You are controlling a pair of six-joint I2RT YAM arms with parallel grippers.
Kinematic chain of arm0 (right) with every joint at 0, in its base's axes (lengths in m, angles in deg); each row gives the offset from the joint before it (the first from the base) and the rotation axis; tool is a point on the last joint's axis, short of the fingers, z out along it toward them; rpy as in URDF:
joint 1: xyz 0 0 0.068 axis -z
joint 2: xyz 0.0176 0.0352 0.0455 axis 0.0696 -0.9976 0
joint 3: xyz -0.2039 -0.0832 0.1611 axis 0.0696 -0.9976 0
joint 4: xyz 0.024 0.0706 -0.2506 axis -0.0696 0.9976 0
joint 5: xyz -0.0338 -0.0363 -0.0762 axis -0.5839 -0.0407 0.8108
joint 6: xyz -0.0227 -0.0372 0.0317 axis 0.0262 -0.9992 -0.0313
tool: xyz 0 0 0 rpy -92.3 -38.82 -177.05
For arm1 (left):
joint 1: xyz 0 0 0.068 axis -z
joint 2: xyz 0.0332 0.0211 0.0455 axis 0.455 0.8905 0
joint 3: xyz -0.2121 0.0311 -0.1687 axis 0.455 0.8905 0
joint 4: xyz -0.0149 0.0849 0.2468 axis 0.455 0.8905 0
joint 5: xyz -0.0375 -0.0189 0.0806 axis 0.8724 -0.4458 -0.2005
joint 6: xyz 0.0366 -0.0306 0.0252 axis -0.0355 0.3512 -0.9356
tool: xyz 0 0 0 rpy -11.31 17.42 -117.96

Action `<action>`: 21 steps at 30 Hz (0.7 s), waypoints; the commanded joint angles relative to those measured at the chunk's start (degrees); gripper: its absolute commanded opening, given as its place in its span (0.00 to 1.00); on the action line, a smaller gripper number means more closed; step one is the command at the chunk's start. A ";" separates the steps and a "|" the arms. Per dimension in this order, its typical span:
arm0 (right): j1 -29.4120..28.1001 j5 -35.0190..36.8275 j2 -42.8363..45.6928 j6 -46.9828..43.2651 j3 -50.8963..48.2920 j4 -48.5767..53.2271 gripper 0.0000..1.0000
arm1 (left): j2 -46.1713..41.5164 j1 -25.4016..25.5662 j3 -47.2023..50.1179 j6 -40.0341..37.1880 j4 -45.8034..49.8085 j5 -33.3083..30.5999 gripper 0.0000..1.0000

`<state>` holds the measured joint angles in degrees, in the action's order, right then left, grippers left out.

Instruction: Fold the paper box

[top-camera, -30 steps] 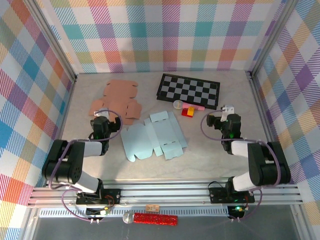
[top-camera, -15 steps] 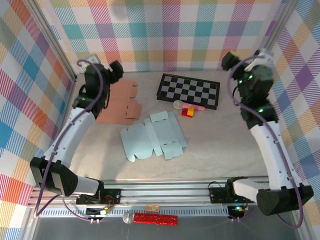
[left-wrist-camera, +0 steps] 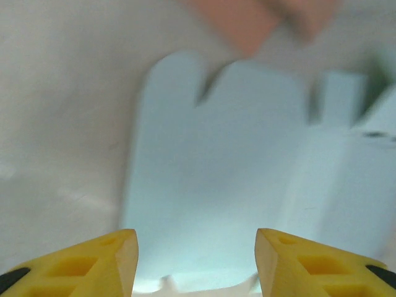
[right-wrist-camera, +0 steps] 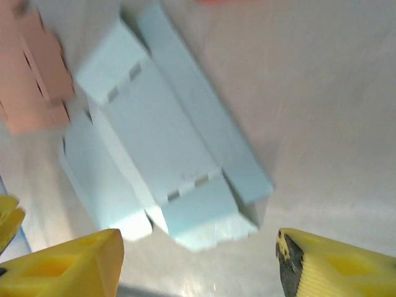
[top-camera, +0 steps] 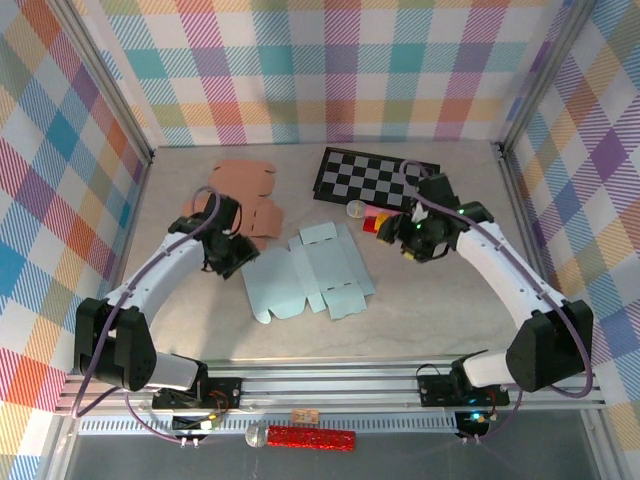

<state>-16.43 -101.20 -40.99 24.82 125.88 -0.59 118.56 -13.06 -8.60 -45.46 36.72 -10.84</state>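
top external: light blue paper box, one flat die-cut blank, lies at mid-table; no panel raised, no tab tucked. left gripper hovers at the blank's left edge, jaws apart, holding nothing. left wrist view shows its yellow fingers with the blank's rounded flaps just ahead. right gripper hangs to the blank's right, apart from it, jaws wide, empty. salmon blank lies flat behind-left. checkerboard and small blocks sit behind-right. progress, as judged: no folding done; creasing, raising walls and locking tabs all remain.
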 commanded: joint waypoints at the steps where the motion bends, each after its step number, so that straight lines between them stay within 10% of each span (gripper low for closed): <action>1: -2.78 -8.48 -1.81 0.95 -2.03 -3.87 0.65 | -2.18 -2.67 4.73 -0.64 -0.32 4.57 0.55; 21: -12.18 -17.55 -30.46 5.90 9.60 -16.77 0.58 | 1.62 -6.77 17.28 -3.17 -22.87 12.93 0.61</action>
<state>-28.72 -116.78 -69.62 29.78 133.72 -16.28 119.22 -18.92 7.36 -47.76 16.42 0.26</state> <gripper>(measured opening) 0.583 0.610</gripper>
